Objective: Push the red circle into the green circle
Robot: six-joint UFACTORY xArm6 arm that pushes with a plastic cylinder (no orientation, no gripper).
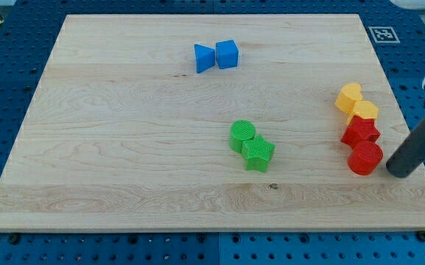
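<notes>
Camera view shows the green circle (242, 135) mid-surface, touching a green star (258, 153). Well to its right, open surface (124, 147) between, the red circle (364, 158) sits unpushed near the right edge. My tip (399, 171), a bare rod holding nothing, stands just right of it.

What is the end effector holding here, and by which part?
Nothing is held. My tip has no grasping part; it stands just to the view's right of the red circle, with a small gap showing.

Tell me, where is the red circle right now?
The red circle sits near the view's right edge, touching the red star above it, with my tip just to its right.
</notes>
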